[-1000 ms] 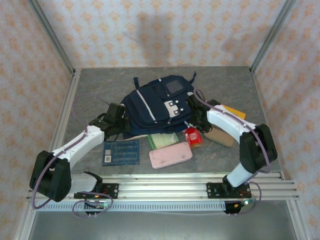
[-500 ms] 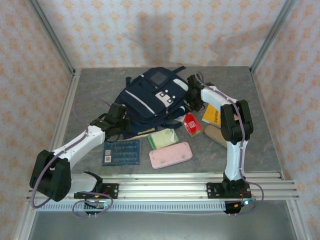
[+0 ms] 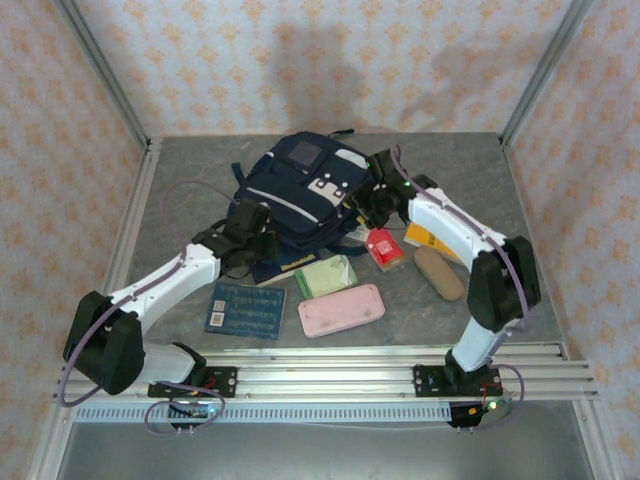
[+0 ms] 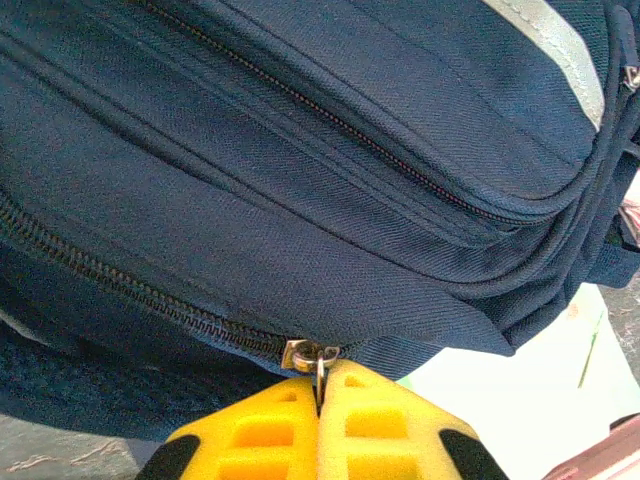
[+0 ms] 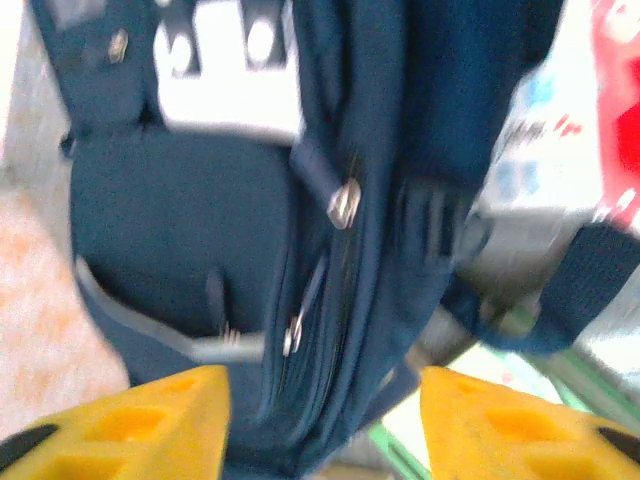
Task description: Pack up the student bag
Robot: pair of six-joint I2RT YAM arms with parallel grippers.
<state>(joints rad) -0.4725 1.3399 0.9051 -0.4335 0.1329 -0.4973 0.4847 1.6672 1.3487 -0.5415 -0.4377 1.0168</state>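
Grey table [image 3: 190,160], left pincer [image 4: 322,372] pinching student bag [image 4: 300,200] zip pull [image 4: 318,357], right pincer [image 5: 322,380] agape.

student bag [image 4: 300,200]: matt woven cloth; zip pull [image 4: 319,357]: shiny metal; fingers [image 4: 250,437]: yellow plastic.

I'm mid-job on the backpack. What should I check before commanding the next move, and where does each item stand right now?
1. Left gripper pinching the zipper pull: ok, fingers pressed together on it.
2. Right gripper released: ok, fingers wide apart in front of the student bag.
3. Right gripper clear of the fabric: cannot tell, the right wrist view is blurred.
4. Zipper opened enough for packing: cannot tell; the stretch left of the pull looks closed.
5. Items packed: not ok; pink case, green notebook and red packet lie outside the bag.
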